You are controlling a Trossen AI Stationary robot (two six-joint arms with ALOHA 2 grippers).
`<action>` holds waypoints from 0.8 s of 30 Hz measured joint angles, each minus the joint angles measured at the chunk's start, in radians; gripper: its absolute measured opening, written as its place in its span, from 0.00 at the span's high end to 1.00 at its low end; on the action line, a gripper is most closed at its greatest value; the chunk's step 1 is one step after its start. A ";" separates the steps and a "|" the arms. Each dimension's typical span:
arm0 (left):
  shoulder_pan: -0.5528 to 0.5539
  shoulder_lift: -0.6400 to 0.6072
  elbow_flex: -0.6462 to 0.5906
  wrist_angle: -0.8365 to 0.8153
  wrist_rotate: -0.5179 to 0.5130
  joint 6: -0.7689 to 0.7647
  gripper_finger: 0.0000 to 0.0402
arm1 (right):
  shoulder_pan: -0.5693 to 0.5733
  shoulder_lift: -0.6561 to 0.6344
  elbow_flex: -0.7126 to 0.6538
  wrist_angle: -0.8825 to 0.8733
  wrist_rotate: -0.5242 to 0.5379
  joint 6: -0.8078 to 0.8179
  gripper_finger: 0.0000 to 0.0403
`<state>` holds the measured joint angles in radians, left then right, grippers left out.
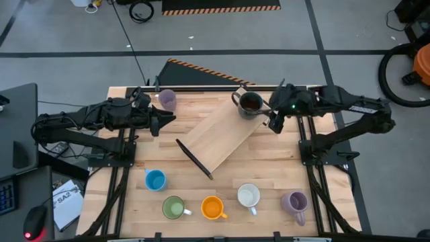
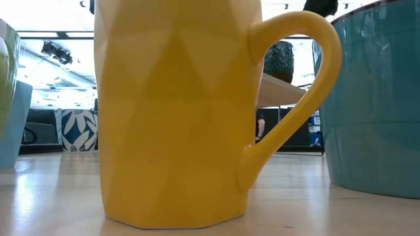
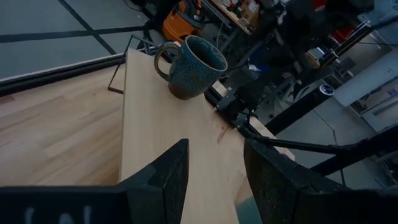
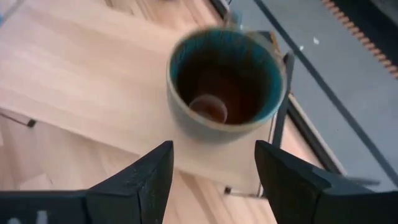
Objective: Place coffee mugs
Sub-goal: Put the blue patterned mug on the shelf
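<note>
High view: dark mug [image 1: 250,104] upright on raised board [image 1: 218,138] (far end).
Right gripper [image 1: 275,123]: beside mug, fingers apart, empty.
Left gripper [image 1: 164,121]: fingers apart, empty.

Seen from table height, a yellow mug [image 2: 177,111] fills the centre of the frame, its rim cut off at the top edge and hiding most of the table behind. A blue mug [image 2: 374,98] is cropped by the right edge; a sliver of what may be the green mug [image 2: 6,59] shows at the far left. In the right wrist view, the dark mug [image 4: 224,84] at upper centre is blurred, its handle indistinct.
</note>
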<state>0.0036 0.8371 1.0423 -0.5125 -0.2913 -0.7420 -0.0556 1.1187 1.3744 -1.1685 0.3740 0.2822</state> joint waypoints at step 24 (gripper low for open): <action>0.000 0.000 0.000 0.000 0.000 -0.012 0.60 | 0.063 -0.025 -0.418 0.434 0.156 0.222 0.07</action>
<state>0.0036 0.8375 1.0424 -0.5129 -0.2909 -0.7539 0.0072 1.0941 0.9559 -0.7342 0.5295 0.5040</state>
